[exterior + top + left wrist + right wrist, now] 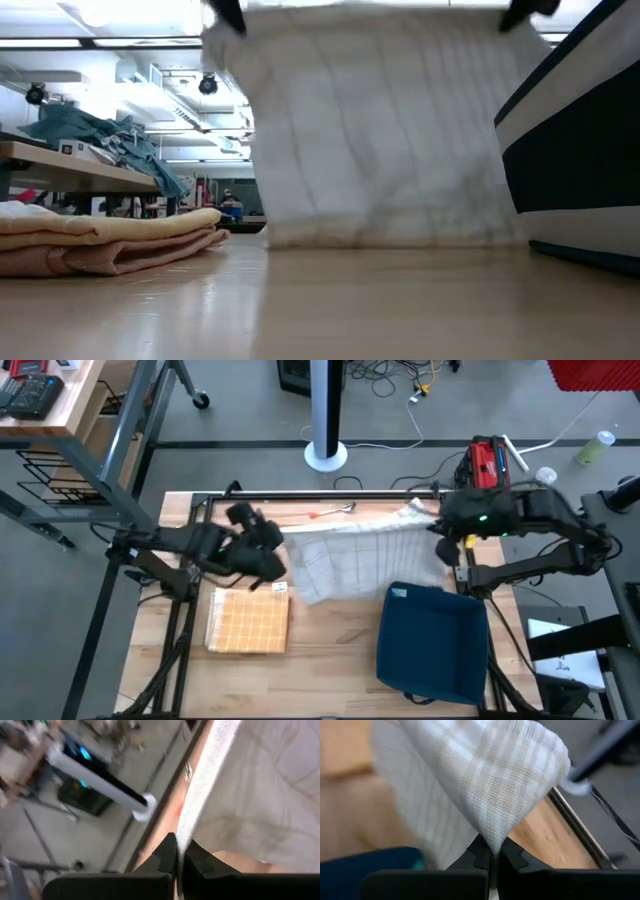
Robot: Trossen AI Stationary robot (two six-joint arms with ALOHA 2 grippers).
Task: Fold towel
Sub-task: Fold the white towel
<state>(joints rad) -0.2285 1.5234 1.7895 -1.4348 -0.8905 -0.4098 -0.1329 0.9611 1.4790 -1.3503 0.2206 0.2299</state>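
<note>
You have the white towel hanging between both arms above the table's middle, its bottom edge touching the wood. Your left gripper is clamped on the corner toward nine o'clock, your right gripper on the corner toward three. A folded yellow towel lies at seven o'clock, a blue bin at five.

Both arms are raised over the table, left hand and right hand clamped tight.
</note>
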